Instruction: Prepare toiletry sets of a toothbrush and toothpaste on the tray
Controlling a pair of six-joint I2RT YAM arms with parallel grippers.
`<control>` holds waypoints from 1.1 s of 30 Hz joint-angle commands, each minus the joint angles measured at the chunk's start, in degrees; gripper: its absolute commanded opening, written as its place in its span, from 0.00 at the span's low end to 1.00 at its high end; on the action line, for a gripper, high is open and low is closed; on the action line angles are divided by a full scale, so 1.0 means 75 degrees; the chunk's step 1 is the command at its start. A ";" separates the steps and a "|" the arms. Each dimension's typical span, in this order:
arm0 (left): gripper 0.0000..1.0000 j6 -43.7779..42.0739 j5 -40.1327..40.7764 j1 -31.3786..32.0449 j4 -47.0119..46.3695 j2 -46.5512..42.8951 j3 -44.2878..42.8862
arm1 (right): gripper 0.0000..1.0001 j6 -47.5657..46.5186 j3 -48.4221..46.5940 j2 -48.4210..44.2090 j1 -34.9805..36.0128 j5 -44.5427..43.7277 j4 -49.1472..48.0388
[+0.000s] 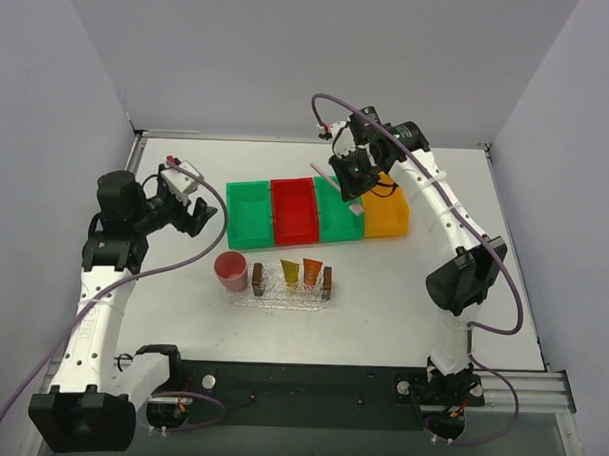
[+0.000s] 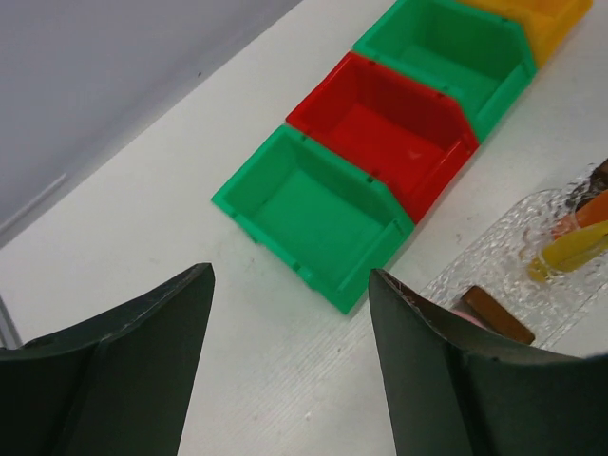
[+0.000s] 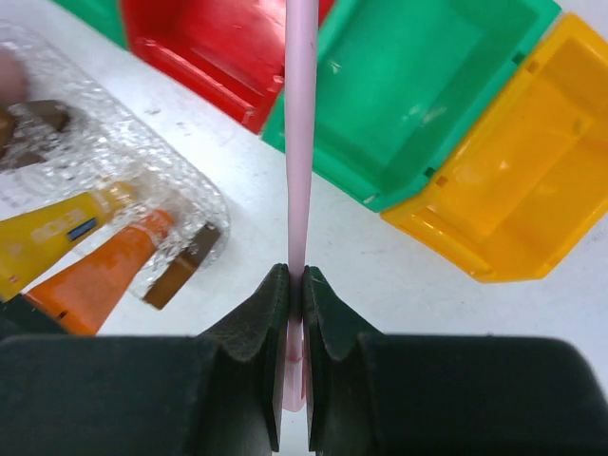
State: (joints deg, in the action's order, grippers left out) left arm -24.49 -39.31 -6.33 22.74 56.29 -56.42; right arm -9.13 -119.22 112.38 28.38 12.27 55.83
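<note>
My right gripper point(image 1: 352, 182) is shut on the pink toothbrush point(image 1: 318, 169) and holds it in the air above the right green bin point(image 1: 337, 217). In the right wrist view the toothbrush point(image 3: 301, 142) runs straight up from the closed jaws point(image 3: 295, 280). The clear tray point(image 1: 282, 298) with brown handle blocks lies in front of the bins. On it lie a yellow toothpaste tube point(image 1: 289, 273) and an orange one point(image 1: 312, 272). My left gripper point(image 1: 200, 216) is open and empty, left of the bins, above the table point(image 2: 292, 275).
Four bins stand in a row: green point(image 1: 249, 214), red point(image 1: 294, 210), green, orange point(image 1: 387, 215). A pink cup point(image 1: 231, 272) stands just left of the tray. The tray point(image 3: 180, 190) and tubes point(image 3: 47, 233) show lower left in the right wrist view.
</note>
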 commanded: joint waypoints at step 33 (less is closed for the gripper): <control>0.74 -0.3871 0.4549 0.6855 -0.0583 0.1013 -0.0387 | 0.02 -0.0588 -0.1096 -0.0230 0.1396 0.3976 0.1966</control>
State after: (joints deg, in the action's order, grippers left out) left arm -50.48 -9.45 43.46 22.37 62.63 -59.61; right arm -13.52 -125.60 110.26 39.31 38.41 68.14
